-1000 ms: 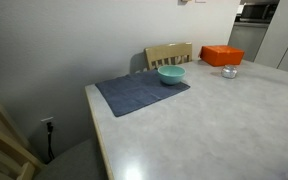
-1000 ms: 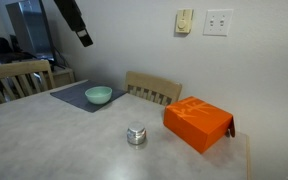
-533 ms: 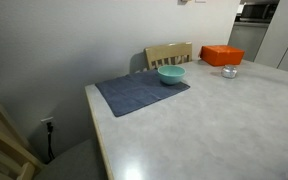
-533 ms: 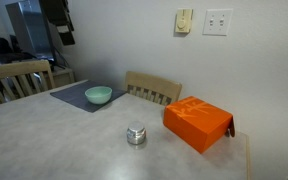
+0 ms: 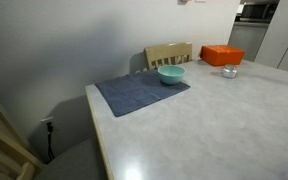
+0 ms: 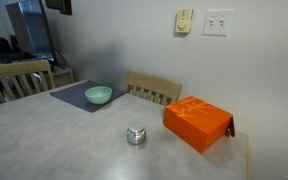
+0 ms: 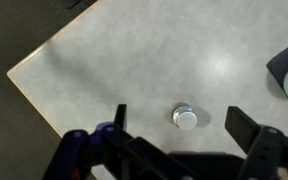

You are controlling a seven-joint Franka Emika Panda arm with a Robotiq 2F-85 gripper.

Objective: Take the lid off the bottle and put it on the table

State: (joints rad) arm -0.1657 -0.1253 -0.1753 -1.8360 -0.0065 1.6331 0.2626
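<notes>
The bottle (image 6: 135, 135) is a small squat silvery container standing on the pale table (image 6: 44, 140), between the teal bowl and the orange box; it also shows in an exterior view (image 5: 229, 72). Its lid (image 7: 187, 120) is on it and looks pale and round from above in the wrist view; I cannot see its colour clearly. My gripper (image 7: 183, 122) is open and empty, high above the bottle, with one finger on each side of it in the wrist view. Only a dark bit of the arm (image 6: 59, 5) shows at the top edge of an exterior view.
A teal bowl (image 6: 98, 95) sits on a dark blue-grey placemat (image 5: 139, 92). An orange box (image 6: 198, 122) lies near the table's corner by the wall. Wooden chairs (image 6: 154, 90) (image 6: 19, 78) stand around the table. The table edge (image 7: 44, 95) runs diagonally in the wrist view.
The arm has risen and moved out through the top of the exterior view; only its tip still shows. The bottle, bowl and box have not moved.
</notes>
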